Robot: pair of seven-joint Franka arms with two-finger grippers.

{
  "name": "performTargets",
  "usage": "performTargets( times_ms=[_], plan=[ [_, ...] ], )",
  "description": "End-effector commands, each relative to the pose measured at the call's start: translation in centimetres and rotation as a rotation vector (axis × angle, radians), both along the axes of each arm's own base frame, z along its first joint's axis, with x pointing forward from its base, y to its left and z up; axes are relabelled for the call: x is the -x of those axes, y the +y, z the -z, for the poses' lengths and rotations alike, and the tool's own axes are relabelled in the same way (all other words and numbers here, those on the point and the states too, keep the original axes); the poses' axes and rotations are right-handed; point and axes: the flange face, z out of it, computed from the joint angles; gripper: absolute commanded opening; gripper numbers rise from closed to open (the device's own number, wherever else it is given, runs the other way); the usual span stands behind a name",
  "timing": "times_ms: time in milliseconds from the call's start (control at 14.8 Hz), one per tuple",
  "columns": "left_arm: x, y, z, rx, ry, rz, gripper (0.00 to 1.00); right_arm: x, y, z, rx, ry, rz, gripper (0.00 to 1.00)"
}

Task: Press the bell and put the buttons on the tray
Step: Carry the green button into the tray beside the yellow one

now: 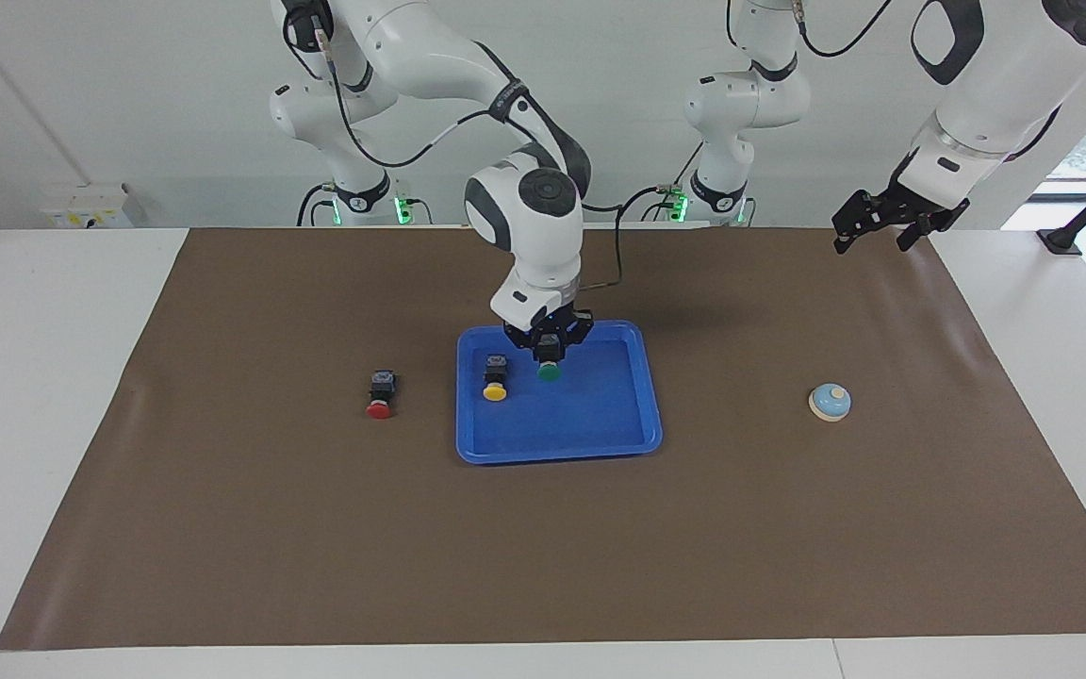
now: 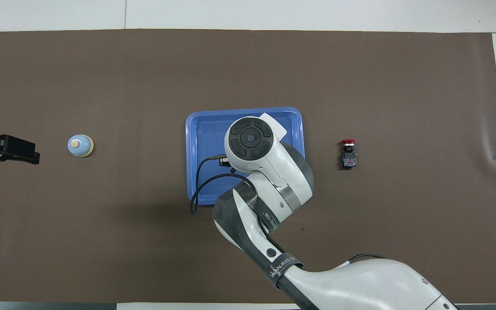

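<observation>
Buttons, facing view: red button (image 1: pixel 379 395) lay on mat, toward right arm's end, apart from tray (image 1: pixel 600 443); yellow button (image 1: pixel 495 377) in tray; green button (image 1: pixel 549 362) clamped in right gripper (image 1: pixel 550 343) over tray; bell (image 1: pixel 830 402) on mat; left gripper (image 1: pixel 885 223) waited, claw apart. Judged light, rigid, caps slippery; grip blocky black body

"WANJEED" in white on black band around right arm (image 2: pixel 283 263); no other legible text
</observation>
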Motion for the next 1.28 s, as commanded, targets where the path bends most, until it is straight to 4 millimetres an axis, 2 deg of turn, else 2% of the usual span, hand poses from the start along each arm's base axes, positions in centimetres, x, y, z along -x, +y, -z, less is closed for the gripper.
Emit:
performTargets(
  times_ms=[0,202,472,742,810,945,1012,1080,1147,1215],
  plan=[
    [0.6,0.1,-0.5,-0.009,-0.002,-0.003,1.00,-1.0,-0.8,1.9,0.000,-0.001,0.017,0.00],
    [0.6,0.1,-0.5,-0.009,-0.002,-0.003,1.00,-0.8,-1.8,2.8,0.010,0.030,-0.031,0.00],
    [0.6,0.1,-0.5,-0.009,-0.002,-0.003,1.00,-0.4,-1.8,2.8,0.013,0.042,-0.085,0.00],
    [0.6,0.1,-0.5,-0.009,-0.002,-0.003,1.00,0.6,-2.4,4.1,0.016,0.066,-0.077,0.00],
    [0.6,0.1,-0.5,-0.009,-0.002,-0.003,1.00,0.7,-2.3,4.1,0.009,0.071,-0.065,0.11],
    [0.6,0.2,-0.5,-0.009,-0.002,-0.005,1.00,0.8,-2.2,4.1,-0.006,0.081,-0.048,0.25],
    [0.6,0.1,-0.5,-0.009,-0.002,-0.003,1.00,0.9,-1.9,3.8,-0.005,0.083,-0.049,0.41],
    [0.6,0.1,-0.5,-0.009,-0.002,-0.003,1.00,0.9,-1.9,3.5,-0.004,0.084,-0.046,0.91],
    [0.6,0.1,-0.5,-0.009,-0.002,-0.003,1.00,0.7,-2.1,2.4,-0.009,0.075,-0.040,1.00],
    [0.6,0.1,-0.5,-0.009,-0.002,-0.003,1.00,0.3,-2.7,1.1,-0.011,0.070,-0.027,1.00]
  ],
)
